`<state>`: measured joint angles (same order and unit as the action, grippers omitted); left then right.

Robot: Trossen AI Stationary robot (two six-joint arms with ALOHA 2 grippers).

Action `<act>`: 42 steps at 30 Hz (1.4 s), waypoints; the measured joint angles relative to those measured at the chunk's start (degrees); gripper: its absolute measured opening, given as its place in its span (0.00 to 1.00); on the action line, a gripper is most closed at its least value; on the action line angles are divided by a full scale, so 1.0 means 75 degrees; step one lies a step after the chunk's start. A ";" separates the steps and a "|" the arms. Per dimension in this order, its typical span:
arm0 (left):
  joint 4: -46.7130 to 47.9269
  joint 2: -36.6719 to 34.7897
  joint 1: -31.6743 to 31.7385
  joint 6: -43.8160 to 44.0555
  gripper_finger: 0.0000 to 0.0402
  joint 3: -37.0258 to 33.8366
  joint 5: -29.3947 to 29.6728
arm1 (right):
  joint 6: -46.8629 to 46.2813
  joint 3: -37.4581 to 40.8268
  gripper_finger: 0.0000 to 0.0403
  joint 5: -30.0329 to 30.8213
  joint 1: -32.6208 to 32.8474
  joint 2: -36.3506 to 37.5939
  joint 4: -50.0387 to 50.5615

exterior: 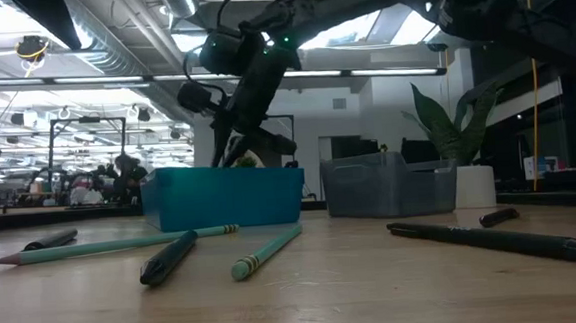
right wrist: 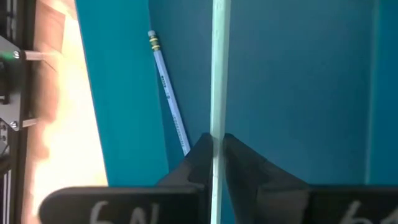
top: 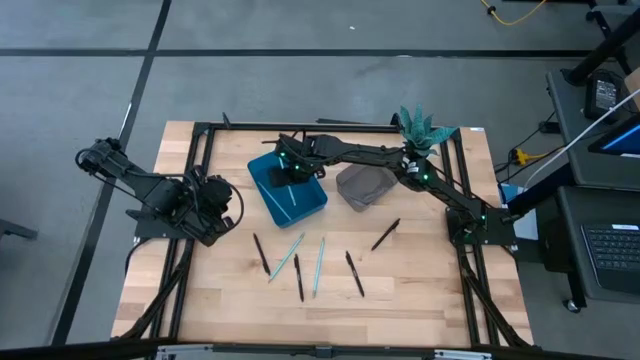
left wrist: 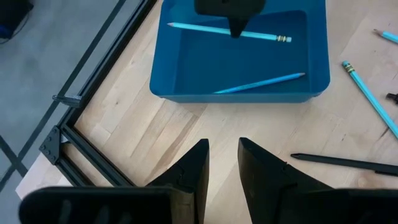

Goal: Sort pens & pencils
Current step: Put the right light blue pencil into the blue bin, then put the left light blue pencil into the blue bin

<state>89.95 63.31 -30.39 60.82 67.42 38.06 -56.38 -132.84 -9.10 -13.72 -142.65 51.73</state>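
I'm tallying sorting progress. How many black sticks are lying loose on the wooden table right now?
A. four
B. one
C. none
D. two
A: the high view shows four black sticks lying on the table, none in the blue bin.

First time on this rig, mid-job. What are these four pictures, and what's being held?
Two robot arms work at a wooden table. One picture looks straight down, one looks level across the tabletop, and one sits on each wrist. The right gripper is over the blue bin, shut on a light blue pencil; a second pencil lies in the bin. The left gripper waits near the table's left edge, holding nothing. Black pens and more blue pencils lie loose on the table, beside a grey bin.
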 joint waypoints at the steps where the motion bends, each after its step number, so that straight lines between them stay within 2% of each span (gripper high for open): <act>1: 0.0000 0.0001 0.0000 -0.0001 0.20 0.0000 0.0000 | 0.0000 0.0000 0.09 0.0003 0.0000 0.0000 0.0004; 24: 0.0000 0.0001 0.0000 0.0000 0.20 0.0000 0.0000 | 0.0000 0.0000 0.09 -0.0002 0.0000 0.0003 -0.0021; 36: 0.0000 0.0000 0.0000 0.0000 0.20 0.0000 0.0000 | -0.0009 0.0000 0.19 -0.0003 0.0001 0.0003 -0.0021; 42: 0.0000 0.0000 0.0000 0.0000 0.20 0.0000 0.0000 | -0.0014 -0.0015 0.20 -0.0062 0.0064 0.0003 -0.0457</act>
<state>89.95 63.31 -30.39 60.82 67.42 38.06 -56.48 -132.95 -9.57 -13.24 -142.63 48.31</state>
